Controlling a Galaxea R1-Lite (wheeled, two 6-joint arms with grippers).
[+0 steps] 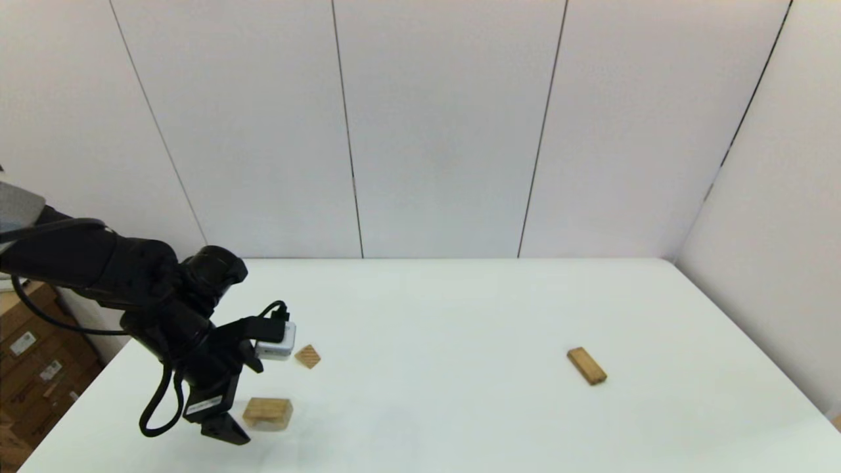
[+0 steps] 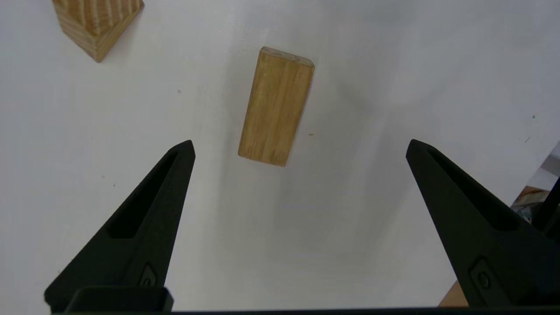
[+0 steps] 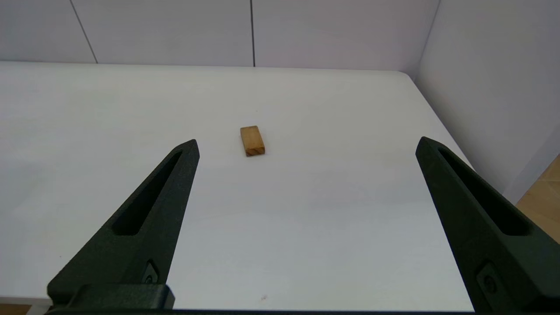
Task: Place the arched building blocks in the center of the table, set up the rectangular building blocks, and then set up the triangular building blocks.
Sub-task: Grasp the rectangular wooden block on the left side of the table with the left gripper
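The chunky light-tan arched block (image 1: 267, 414) lies on the white table (image 1: 460, 315) near its front left. In the left wrist view the arched block (image 2: 276, 106) lies lengthwise just beyond the wide gap between my fingers. My left gripper (image 1: 227, 430) (image 2: 300, 144) hovers open above and just left of it, holding nothing. The small striped triangular wedge (image 1: 307, 357) (image 2: 97, 22) rests a little farther back. The thin rectangular plank (image 1: 587, 365) (image 3: 252, 140) lies flat at the right. My right gripper (image 3: 307, 141) is open, well short of the plank and outside the head view.
Cardboard boxes (image 1: 33, 368) stand on the floor beyond the table's left edge. Grey wall panels close off the back and right sides. A wide stretch of bare tabletop separates the two left blocks from the plank.
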